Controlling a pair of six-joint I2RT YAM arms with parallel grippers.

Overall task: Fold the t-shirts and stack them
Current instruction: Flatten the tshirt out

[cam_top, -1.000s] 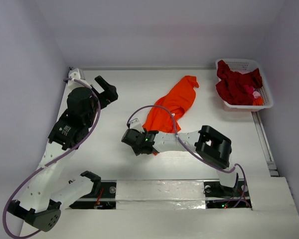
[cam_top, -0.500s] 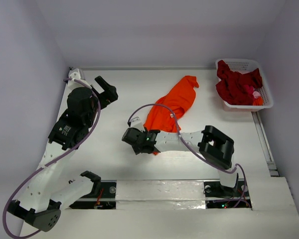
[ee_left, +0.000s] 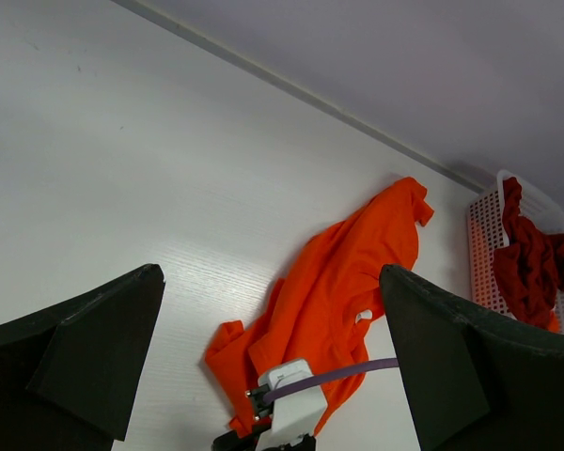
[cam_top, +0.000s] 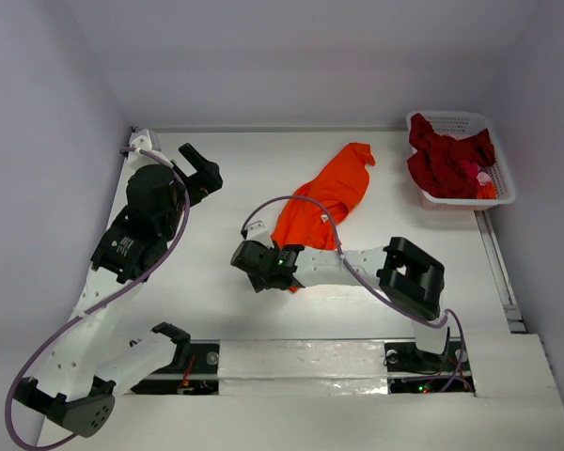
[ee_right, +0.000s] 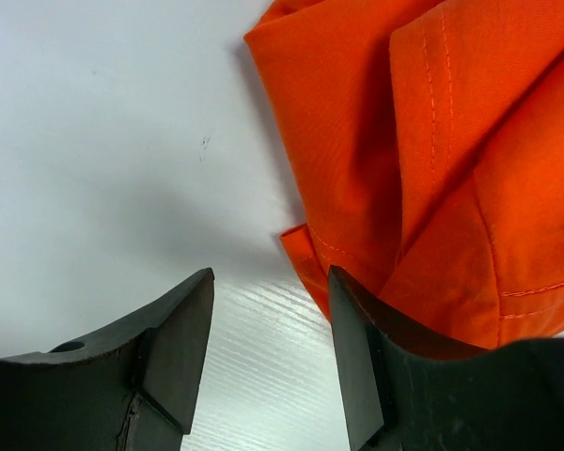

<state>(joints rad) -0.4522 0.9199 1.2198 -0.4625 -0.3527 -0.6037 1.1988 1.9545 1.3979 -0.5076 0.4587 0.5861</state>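
A bright orange t-shirt (cam_top: 324, 197) lies crumpled in a long strip on the white table (cam_top: 226, 188). Its lower left hem shows in the right wrist view (ee_right: 432, 122). My right gripper (cam_top: 247, 266) sits low at that end and is open. Bare table lies between its fingers (ee_right: 269, 282), and the hem corner is just ahead of the right finger (ee_right: 357, 357). My left gripper (cam_top: 202, 162) hangs wide open at the back left, far from the orange t-shirt (ee_left: 348, 282). Dark red t-shirts (cam_top: 446, 160) are heaped in the basket.
The white latticed basket (cam_top: 451, 117) stands at the back right corner, also seen in the left wrist view (ee_left: 479, 244). A purple cable (cam_top: 291, 202) loops over the orange shirt from the right wrist. Walls close in the table at the back and on both sides.
The right arm's elbow has drifted slightly to the right. The right gripper stays by the shirt's lower hem. The left arm has not moved.
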